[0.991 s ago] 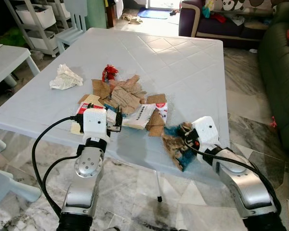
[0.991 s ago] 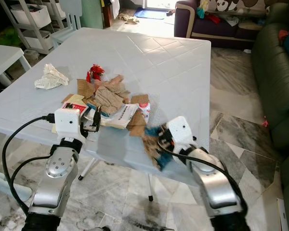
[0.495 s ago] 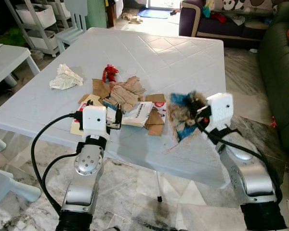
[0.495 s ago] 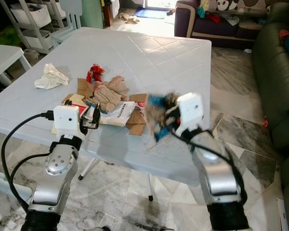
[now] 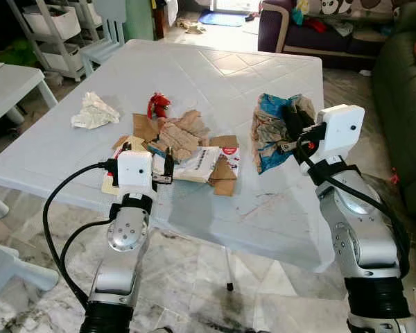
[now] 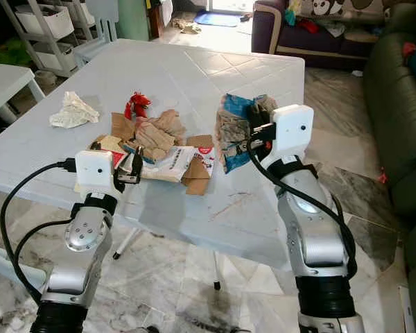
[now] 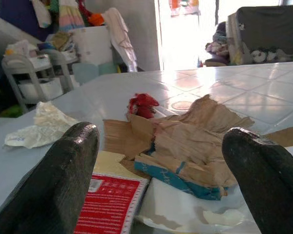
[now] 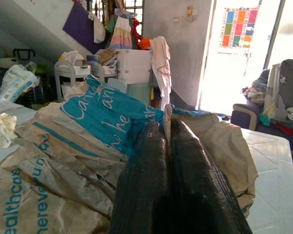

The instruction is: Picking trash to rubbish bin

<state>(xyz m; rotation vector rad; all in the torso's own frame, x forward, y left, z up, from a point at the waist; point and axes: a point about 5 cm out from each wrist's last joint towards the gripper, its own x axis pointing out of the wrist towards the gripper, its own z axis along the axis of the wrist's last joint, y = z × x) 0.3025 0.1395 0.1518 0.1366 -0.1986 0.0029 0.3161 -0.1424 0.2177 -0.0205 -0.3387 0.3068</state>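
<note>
1. Starting at the far left of the white table (image 5: 263, 69), a crumpled white paper (image 5: 94, 112) lies on its own, well apart from everything else.
2. Next, my left gripper (image 5: 163, 166) hovers at the near table edge with its fingers (image 7: 68, 175) spread wide and nothing between them, aimed at the trash heap.
3. Just beyond it sits the pile: a red-and-white packet (image 7: 110, 202) nearest my fingers, torn brown paper (image 7: 185, 136) with a blue strip stacked over it, a red wrapper (image 5: 157, 105) at the back, and a white printed bag (image 5: 204, 164) beside cardboard scraps (image 5: 224, 177).
4. Moving right, a bare stretch of tabletop, then my right gripper (image 5: 291, 128) raised above the table's right side, fingers (image 8: 151, 185) pinched tight together.
5. Clamped in them is the crumpled brown-and-blue paper bag (image 5: 270, 128), hanging in the air off the tabletop, its blue printed side facing my wrist camera.
</note>
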